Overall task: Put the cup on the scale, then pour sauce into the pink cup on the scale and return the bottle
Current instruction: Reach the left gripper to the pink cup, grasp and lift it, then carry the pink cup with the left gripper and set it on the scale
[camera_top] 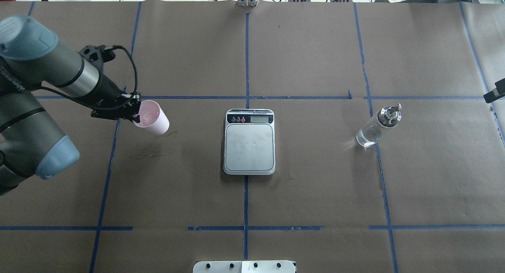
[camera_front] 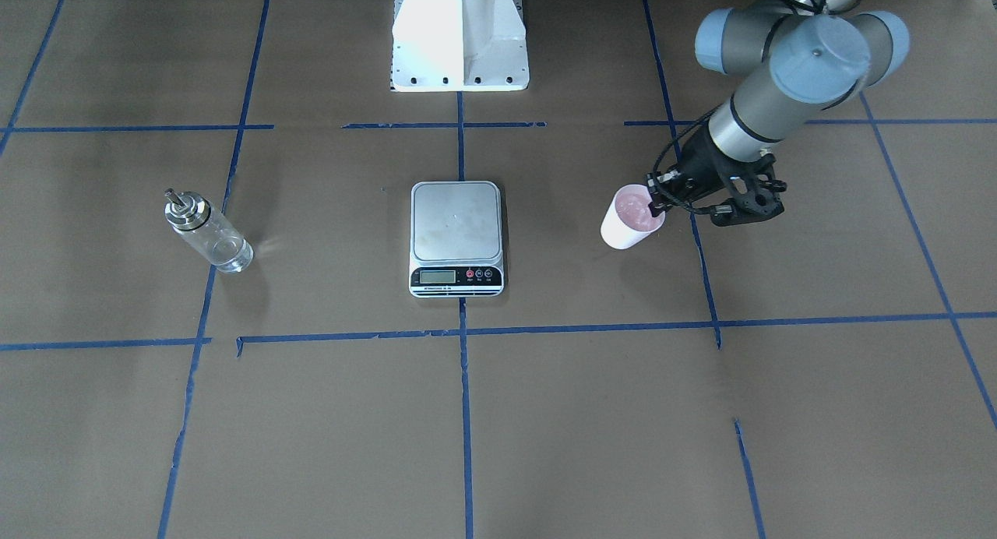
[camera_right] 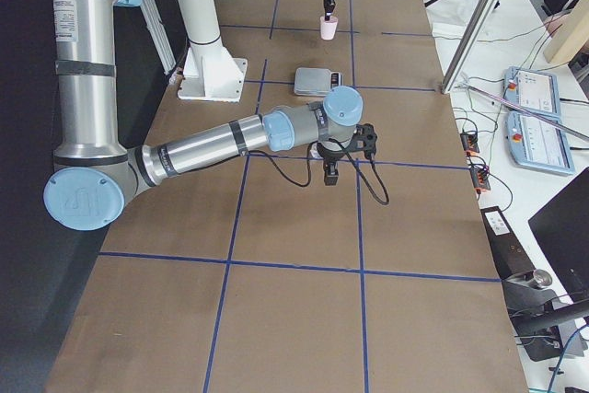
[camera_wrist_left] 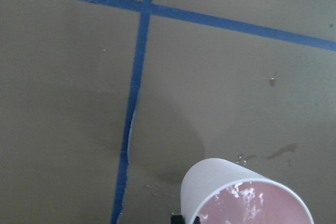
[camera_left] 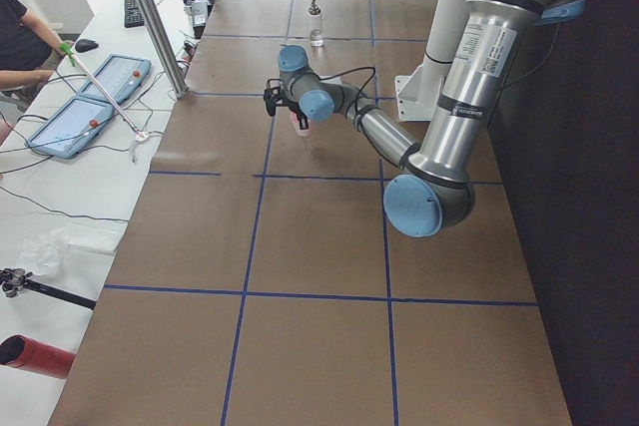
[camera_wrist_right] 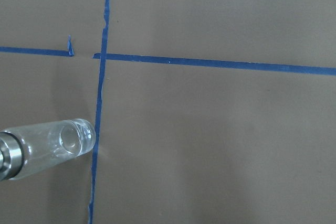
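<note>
The cup (camera_front: 629, 226), white outside and pink inside, is held tilted just above the brown paper, on the robot's left of the scale; it also shows in the overhead view (camera_top: 153, 119) and the left wrist view (camera_wrist_left: 244, 195). My left gripper (camera_front: 657, 204) is shut on its rim, one finger inside and one outside. The scale (camera_front: 456, 223) sits at the table's middle with nothing on its platform (camera_top: 249, 146). The bottle (camera_front: 209, 231) stands upright on the robot's right (camera_top: 376, 127) and shows in the right wrist view (camera_wrist_right: 47, 148). My right gripper (camera_right: 331, 178) hovers near the bottle; its jaws cannot be judged.
The robot's white base plate (camera_front: 459, 44) is at the table's back edge. Blue tape lines cross the brown paper. Small stains (camera_top: 146, 151) mark the paper under the cup. A metal post (camera_right: 479, 20) and tablets (camera_right: 538, 112) stand off the operators' side.
</note>
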Available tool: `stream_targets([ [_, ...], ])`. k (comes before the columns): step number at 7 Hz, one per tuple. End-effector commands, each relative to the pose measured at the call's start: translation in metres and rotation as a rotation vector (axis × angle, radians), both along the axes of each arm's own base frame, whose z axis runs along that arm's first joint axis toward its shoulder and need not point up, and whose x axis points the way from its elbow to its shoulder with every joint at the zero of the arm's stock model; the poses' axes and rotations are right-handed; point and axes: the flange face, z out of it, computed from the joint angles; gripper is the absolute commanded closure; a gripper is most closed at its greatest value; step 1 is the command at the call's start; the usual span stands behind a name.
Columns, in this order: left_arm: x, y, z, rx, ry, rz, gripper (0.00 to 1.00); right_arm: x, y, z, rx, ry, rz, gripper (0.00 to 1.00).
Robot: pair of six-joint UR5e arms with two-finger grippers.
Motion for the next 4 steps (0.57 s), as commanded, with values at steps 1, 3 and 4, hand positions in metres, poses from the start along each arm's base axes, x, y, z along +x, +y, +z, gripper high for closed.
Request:
stream_targets([
  [1, 0.045, 0.009, -0.085, 0.001, 0.038, -0.039, 1.00, -0.020, 0.003, -0.017, -0.010, -0.034, 0.046, 0.00],
  [3, 0.109, 0.028, -0.129, 0.073, 0.036, -0.024, 1.00, -0.037, 0.006, -0.028, -0.026, -0.061, 0.063, 0.00],
  [4, 0.137, 0.043, -0.126, 0.086, 0.006, -0.039, 1.00, -0.042, 0.009, -0.030, -0.031, -0.073, 0.072, 0.00],
])
